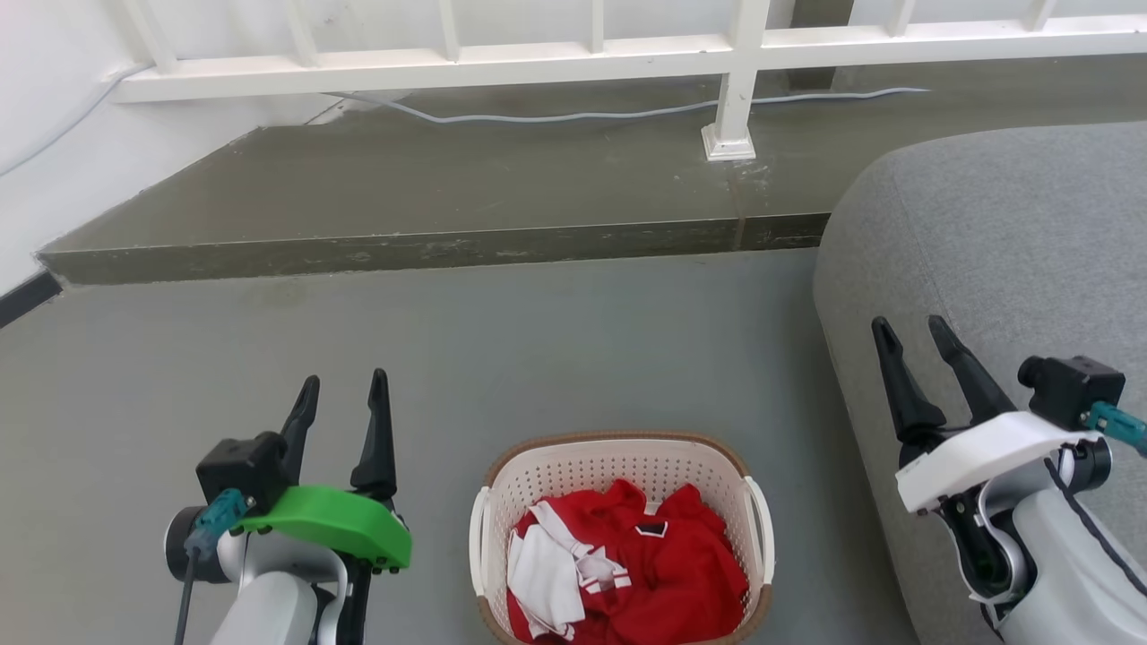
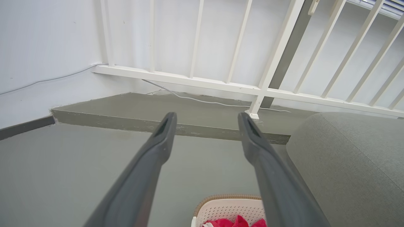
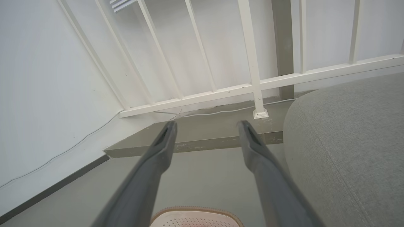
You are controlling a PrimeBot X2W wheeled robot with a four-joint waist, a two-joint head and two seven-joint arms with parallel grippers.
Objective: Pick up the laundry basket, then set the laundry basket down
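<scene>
nearest to us, the laundry basket stands on the grey floor at the bottom middle of the head view, between our two arms and touched by neither. inside it we see crumpled red clothing with a white piece on its left side. our left gripper hovers near the basket's left side, its fingers spread apart and holding nothing. our right gripper hangs to the basket's right, seen against a grey upholstered seat, its fingers likewise parted and empty. in both wrist views we see the basket's brown rim low between the spread fingers. further off, the floor meets a raised concrete step, where a pale cable runs along the foot of a white railing, with a white wall at the left
</scene>
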